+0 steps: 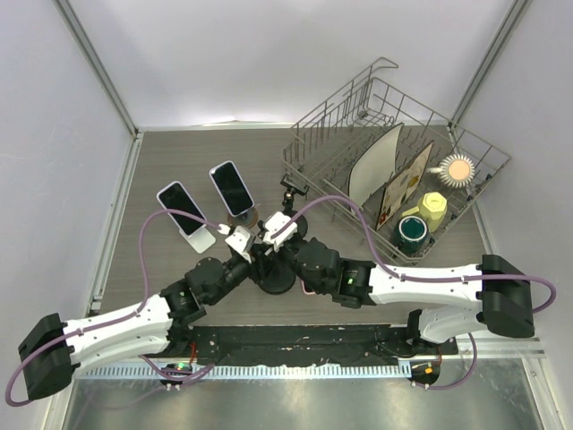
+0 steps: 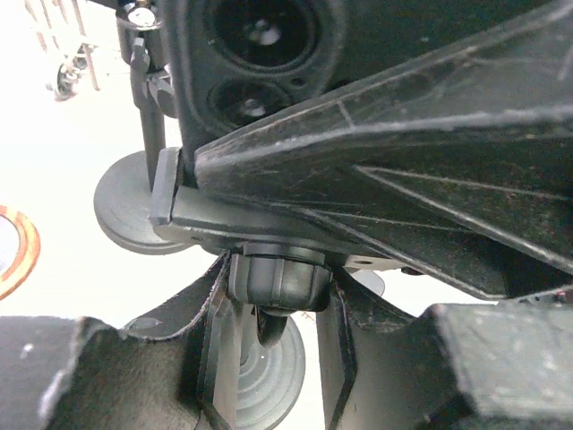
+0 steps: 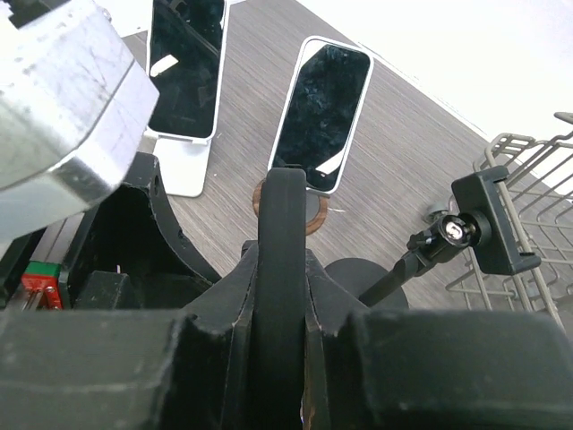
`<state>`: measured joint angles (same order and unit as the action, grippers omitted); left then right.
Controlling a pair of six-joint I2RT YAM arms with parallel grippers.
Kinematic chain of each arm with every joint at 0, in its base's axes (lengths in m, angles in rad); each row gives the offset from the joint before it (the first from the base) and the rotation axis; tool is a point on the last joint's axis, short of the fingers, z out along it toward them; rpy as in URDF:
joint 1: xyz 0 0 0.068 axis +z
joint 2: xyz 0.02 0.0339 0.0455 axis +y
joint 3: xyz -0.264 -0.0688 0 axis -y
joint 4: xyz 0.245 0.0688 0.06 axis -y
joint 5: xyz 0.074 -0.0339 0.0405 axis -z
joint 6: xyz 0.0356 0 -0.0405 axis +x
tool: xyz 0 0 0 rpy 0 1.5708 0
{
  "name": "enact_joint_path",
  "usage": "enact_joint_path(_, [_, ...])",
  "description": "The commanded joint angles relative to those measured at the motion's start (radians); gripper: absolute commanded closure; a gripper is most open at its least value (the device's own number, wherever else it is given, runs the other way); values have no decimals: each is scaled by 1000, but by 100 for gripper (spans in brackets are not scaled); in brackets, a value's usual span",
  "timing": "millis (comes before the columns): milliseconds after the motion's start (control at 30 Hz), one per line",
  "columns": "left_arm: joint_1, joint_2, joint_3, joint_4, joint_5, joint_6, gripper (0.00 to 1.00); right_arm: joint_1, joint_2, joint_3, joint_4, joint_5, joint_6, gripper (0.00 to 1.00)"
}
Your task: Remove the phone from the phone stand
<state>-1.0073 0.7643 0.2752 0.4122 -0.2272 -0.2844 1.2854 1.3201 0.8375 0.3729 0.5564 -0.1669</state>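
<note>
Arms met over the middle of the table (image 1: 170, 152), just beyond their bases. I saw the left gripper (image 1: 238, 240) with its jaws drawn narrow around the neck joint of the phone stand (image 1: 273, 283), whose round black base sat on the table below. The right gripper (image 1: 276, 229) had its jaws pinched on the front and back of the phone (image 2: 295, 58), which sat in the stand's clamp between the two grippers, lenses showing. Farther left stood a second phone (image 1: 182, 208) on a white stand (image 1: 200, 238) and a third phone (image 1: 231, 186) over a brown disc (image 1: 242, 218). An empty stand (image 1: 291, 186) stood just right of them, and a dish rack (image 1: 333, 148) sat at the far right.
</note>
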Motion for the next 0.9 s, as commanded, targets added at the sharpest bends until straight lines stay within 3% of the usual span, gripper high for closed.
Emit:
enact_joint_path(0, [15, -23, -1, -35, -277, -140, 100, 55, -52, 22, -14, 149, -11, 99])
enact_joint_path(333, [21, -2, 21, -90, -432, -297, 100, 130, -42, -28, -48, 250, 4, 99])
enact_joint_path(867, [18, -85, -62, -69, -437, -326, 100, 111, -50, -54, 57, 617, 38, 99])
